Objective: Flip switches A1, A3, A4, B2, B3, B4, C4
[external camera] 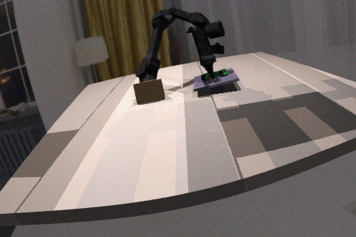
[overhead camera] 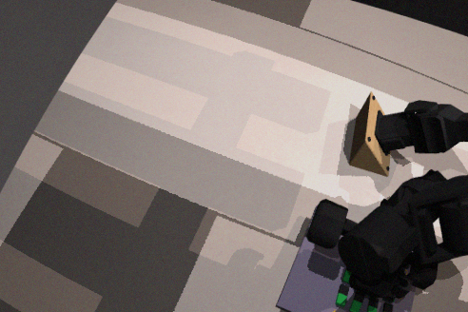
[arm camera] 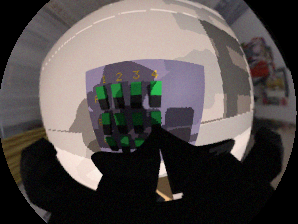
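Observation:
The purple switch panel (overhead camera: 304, 279) (external camera: 230, 79) (arm camera: 184, 85) carries green-and-black rocker switches, with columns 1, 2 and 3 and a last one, 4, printed along its far edge. In the wrist view A1 (arm camera: 102, 92), A2 (arm camera: 117, 90), A3 (arm camera: 136, 89) and A4 (arm camera: 156, 89) show bright green far halves and black near halves. B1 (arm camera: 105, 119), B2 (arm camera: 120, 119), B3 (arm camera: 138, 119) and B4 (arm camera: 156, 118) lie in shadow. C1 (arm camera: 110, 142), C2 (arm camera: 125, 141) and C3 (arm camera: 139, 143) show partly. My gripper (external camera: 211, 75) (arm camera: 157, 129) is shut and empty, its tips just nearer than B4, over C4, which they hide. Raised ends cannot be told surely.
The wooden wedge-shaped block (overhead camera: 370, 143) (external camera: 149, 92) stands at the arm's base, away from the panel. The arm covers much of the panel in the top view. Patchy light and shadows cross the table (overhead camera: 157, 98) (external camera: 163, 172).

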Action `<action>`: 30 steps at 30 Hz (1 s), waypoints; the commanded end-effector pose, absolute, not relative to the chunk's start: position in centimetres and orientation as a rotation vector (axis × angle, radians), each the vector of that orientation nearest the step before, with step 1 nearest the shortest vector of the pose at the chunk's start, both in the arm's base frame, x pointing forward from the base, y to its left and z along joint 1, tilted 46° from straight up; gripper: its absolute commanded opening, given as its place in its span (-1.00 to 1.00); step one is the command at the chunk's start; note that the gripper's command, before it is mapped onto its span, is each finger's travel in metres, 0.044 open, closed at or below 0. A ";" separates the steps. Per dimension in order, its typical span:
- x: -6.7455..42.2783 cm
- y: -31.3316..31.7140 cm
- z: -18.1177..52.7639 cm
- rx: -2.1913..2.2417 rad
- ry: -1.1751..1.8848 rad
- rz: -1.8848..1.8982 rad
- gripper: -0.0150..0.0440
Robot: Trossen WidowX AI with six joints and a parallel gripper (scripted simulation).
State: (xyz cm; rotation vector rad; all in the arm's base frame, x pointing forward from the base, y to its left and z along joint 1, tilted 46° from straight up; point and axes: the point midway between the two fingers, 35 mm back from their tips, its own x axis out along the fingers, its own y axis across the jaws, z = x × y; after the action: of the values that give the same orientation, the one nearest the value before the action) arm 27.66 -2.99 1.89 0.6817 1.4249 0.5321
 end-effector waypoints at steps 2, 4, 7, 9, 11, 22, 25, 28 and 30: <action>27.6 -2.7 1.8 0.690 1.428 0.534 -0.49; 27.6 -2.7 1.7 0.690 1.428 0.534 -0.49; 27.6 -2.7 1.7 0.690 1.427 0.534 -0.49; 27.6 -2.6 1.7 0.690 1.427 0.534 -0.49; 27.7 -3.0 1.9 0.680 1.425 0.533 -0.49; 26.6 -7.4 6.3 0.684 1.454 0.542 -0.49; 23.9 -7.1 6.3 0.685 1.456 0.542 -0.49; 23.3 -7.0 6.3 0.685 1.456 0.542 -0.49; 23.3 -7.0 6.3 0.685 1.456 0.542 -0.49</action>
State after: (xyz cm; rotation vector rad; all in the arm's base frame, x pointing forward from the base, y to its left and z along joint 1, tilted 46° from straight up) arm 24.00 -7.34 6.47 0.6887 1.4458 0.5321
